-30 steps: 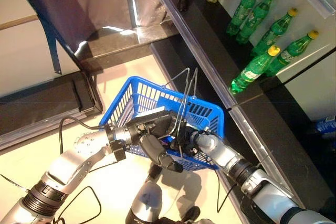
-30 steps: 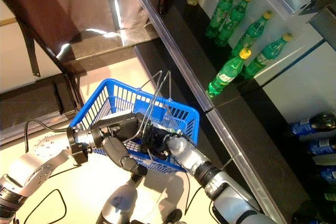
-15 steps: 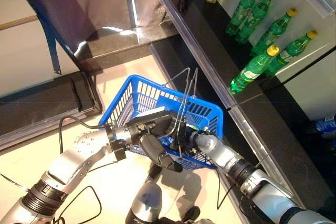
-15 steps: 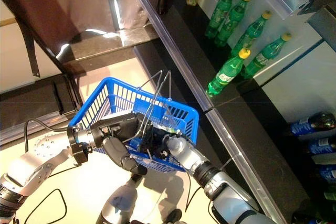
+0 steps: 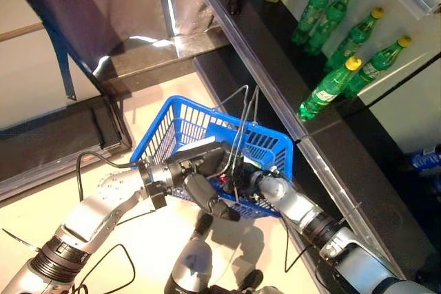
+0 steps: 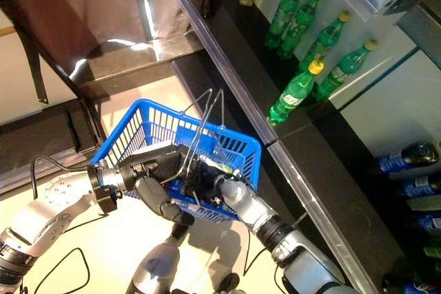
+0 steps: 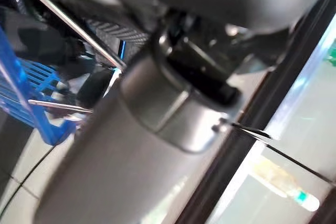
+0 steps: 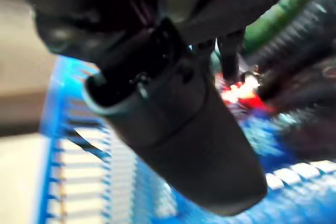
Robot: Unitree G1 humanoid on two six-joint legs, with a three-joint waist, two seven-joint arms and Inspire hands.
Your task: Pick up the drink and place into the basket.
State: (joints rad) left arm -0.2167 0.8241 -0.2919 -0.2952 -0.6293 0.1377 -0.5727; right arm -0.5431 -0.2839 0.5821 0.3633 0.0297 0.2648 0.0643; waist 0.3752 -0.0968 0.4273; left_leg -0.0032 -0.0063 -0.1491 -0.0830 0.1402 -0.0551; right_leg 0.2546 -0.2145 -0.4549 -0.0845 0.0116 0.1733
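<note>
Down inside the basket [image 5: 180, 131] with a green bottle [image 8: 278, 22], right hand [image 6: 219, 185] open beside its stiff, slick body, left hand [image 5: 201, 182] clamped on the wire handles.

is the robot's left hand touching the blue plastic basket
Touching. The left eye view shows the left hand above the blue plastic basket, with its fingers closed round the wire handles.

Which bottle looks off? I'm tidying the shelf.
One green bottle stands out of line, nearer the shelf edge than the other four. Nothing is spilled or visibly damaged.
</note>
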